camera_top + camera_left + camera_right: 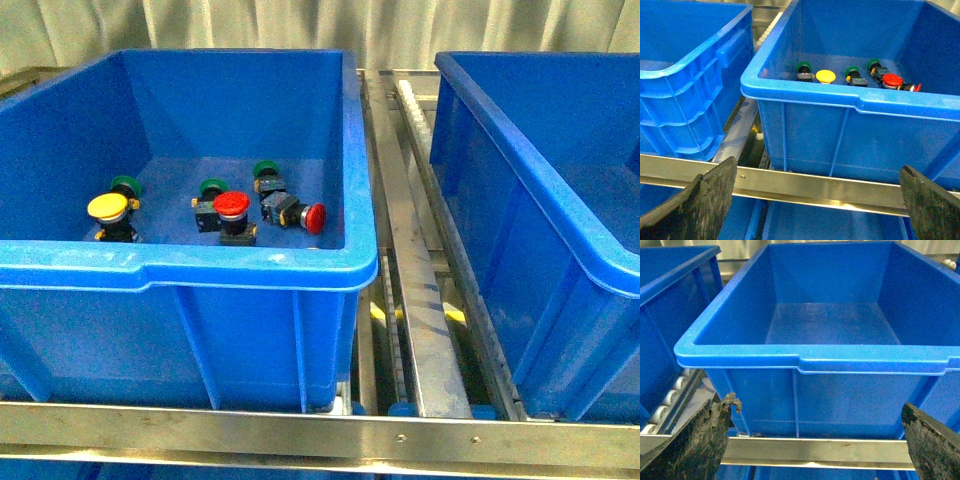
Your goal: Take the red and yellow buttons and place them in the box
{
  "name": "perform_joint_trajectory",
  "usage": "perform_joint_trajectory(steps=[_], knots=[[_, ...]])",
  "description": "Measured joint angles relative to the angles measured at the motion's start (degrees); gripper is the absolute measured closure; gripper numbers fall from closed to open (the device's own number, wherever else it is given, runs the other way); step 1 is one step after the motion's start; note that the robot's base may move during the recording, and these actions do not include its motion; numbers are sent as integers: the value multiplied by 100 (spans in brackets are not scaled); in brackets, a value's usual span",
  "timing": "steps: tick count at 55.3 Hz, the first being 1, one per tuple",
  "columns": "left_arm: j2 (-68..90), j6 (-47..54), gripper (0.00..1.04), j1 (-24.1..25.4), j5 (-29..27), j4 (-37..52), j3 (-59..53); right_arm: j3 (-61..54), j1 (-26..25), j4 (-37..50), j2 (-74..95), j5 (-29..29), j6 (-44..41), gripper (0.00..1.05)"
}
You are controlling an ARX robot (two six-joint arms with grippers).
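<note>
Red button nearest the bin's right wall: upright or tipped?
Tipped. The red push-button lies on its side, cap pointing at the right wall of the blue bin.

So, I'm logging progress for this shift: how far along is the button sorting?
Nothing looks done: the right bin is empty. Nothing is in hand: the left hand and right hand are open, holding nothing. Everything is left to move, all in the left bin: the yellow button, the upright red button and the tipped red button, beside green buttons.
</note>
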Motion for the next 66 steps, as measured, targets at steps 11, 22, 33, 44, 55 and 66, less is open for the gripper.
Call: perform_joint_trajectory(steps=[11, 22, 33, 44, 55, 66], knots=[[0, 0, 8, 0, 0, 0, 0, 0, 0, 0, 0, 0, 0, 6], [0, 0, 8, 0, 0, 0, 0, 0, 0, 0, 0, 0, 0, 6], [0, 0, 8, 0, 0, 0, 0, 0, 0, 0, 0, 0, 0, 6], [0, 0, 8, 0, 0, 0, 0, 0, 0, 0, 0, 0, 0, 6], [0, 0, 8, 0, 0, 0, 0, 0, 0, 0, 0, 2, 0, 6], [0, 0, 8, 0, 0, 0, 0, 0, 0, 0, 0, 0, 0, 6]])
